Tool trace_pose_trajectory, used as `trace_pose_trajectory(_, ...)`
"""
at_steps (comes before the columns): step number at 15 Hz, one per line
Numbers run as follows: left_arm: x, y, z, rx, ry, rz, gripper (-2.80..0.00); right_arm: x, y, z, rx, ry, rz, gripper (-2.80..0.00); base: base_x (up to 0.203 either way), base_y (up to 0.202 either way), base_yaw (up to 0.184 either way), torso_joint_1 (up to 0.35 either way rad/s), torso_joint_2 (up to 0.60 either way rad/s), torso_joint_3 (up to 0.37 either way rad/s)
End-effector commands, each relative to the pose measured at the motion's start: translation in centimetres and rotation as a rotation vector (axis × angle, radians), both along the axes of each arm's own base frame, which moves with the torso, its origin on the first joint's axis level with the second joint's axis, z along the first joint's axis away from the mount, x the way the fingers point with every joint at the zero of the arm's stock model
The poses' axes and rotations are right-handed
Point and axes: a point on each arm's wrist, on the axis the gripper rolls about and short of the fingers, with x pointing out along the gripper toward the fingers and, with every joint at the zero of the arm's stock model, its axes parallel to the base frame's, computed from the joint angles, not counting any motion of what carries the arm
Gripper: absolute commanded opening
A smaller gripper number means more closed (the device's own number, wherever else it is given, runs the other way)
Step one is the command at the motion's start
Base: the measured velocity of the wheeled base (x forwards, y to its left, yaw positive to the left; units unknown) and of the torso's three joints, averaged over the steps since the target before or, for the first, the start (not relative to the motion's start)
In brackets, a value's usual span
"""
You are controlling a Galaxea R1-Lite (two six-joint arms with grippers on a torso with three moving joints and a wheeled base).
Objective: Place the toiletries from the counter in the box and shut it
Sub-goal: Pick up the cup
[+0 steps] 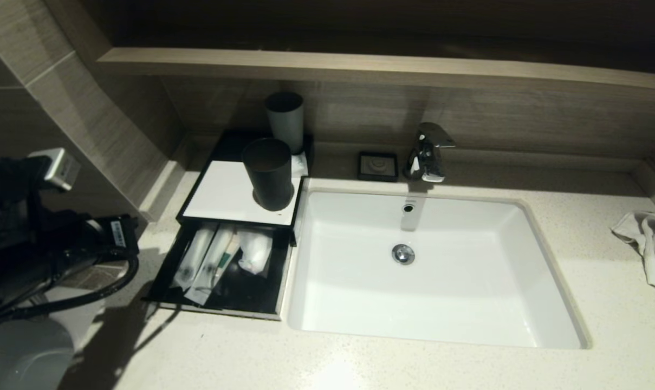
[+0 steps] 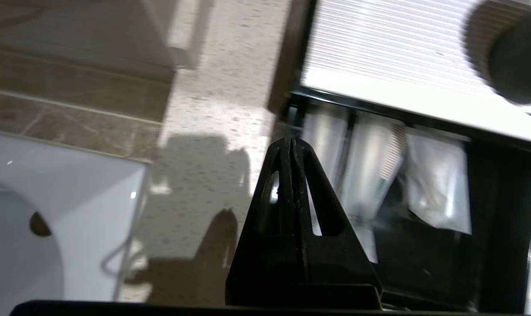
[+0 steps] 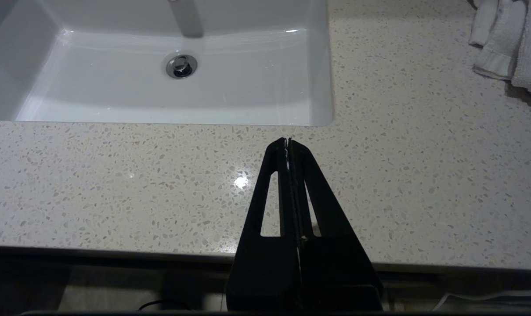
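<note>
The black box (image 1: 240,187) with a white top panel stands left of the sink, its drawer (image 1: 262,295) slid out toward me. In the drawer lie three translucent packets: a long one (image 1: 193,257), a long one with a green label (image 1: 219,262), and a small squarish one (image 1: 255,250). They also show in the left wrist view (image 2: 370,166). My left gripper (image 2: 290,141) is shut and empty, held over the counter beside the drawer's left edge. My right gripper (image 3: 287,141) is shut and empty, over the counter's front edge below the sink's right corner; it does not show in the head view.
A dark cup (image 1: 268,173) stands on the box's white panel, a grey cup (image 1: 285,120) behind it. A small black square dish (image 1: 378,165) and a tap (image 1: 427,151) sit behind the white sink (image 1: 522,281). A white towel (image 1: 649,244) lies far right.
</note>
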Motion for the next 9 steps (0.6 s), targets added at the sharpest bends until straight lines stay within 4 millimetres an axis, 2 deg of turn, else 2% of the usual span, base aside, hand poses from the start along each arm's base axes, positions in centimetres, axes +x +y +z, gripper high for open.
trace_pose_trajectory(1,-0.2,-1.8,-0.1,0.001,0.002,-0.081,-2.8,0.0,0.0,0.0,0.001,0.0,0.0,-2.8,0.0,0.0,0.0,0.0,0.0,0.0)
trace_pose_trajectory(5,0.4,-4.7,-0.2,0.017,0.012,-0.185,-2.8,0.0,0.0,0.0,0.001,0.0,0.0,-2.8,0.0,0.0,0.0,0.0,0.0,0.0)
trace_pose_trajectory(9,1.1,-7.8,-0.3,0.044,-0.03,-0.2,-2.8,0.0,0.0,0.0,0.001,0.0,0.0,-2.8,0.0,0.0,0.0,0.0,0.0,0.0)
